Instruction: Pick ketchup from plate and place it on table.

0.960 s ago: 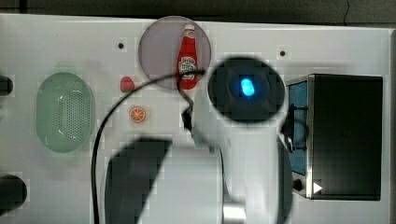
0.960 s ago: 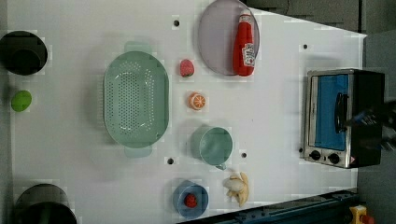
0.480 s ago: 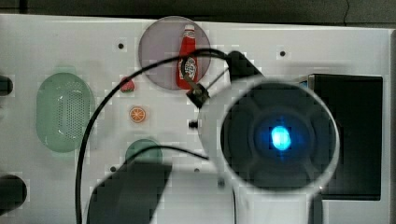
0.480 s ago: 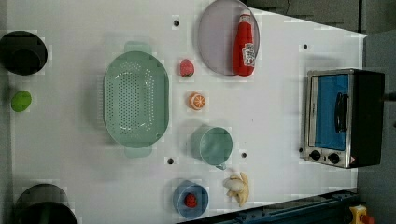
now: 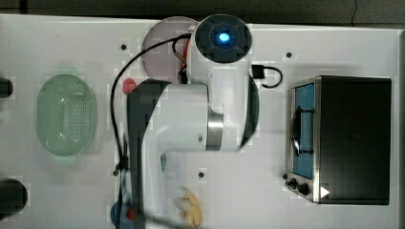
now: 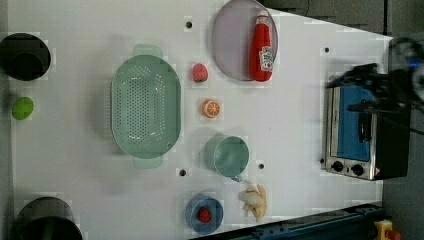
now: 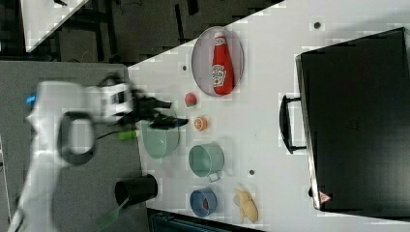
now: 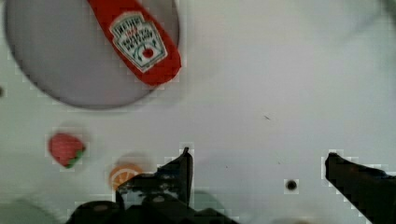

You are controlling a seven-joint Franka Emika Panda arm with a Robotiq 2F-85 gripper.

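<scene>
White, wide and dotted with small dark holes, the tabletop (image 6: 300, 130) carries everything. Over the last moment the big white robot arm (image 5: 191, 119) has swung across it, so in the top view it now covers the right part of the pale lilac round plate (image 6: 232, 45). Its black tool (image 8: 257, 177) has spread wide and grips nothing. The slim red ketchup bottle (image 6: 262, 47) lies flat on the plate, untouched. I'd judge this the approach, with descent and grasp to come.
</scene>
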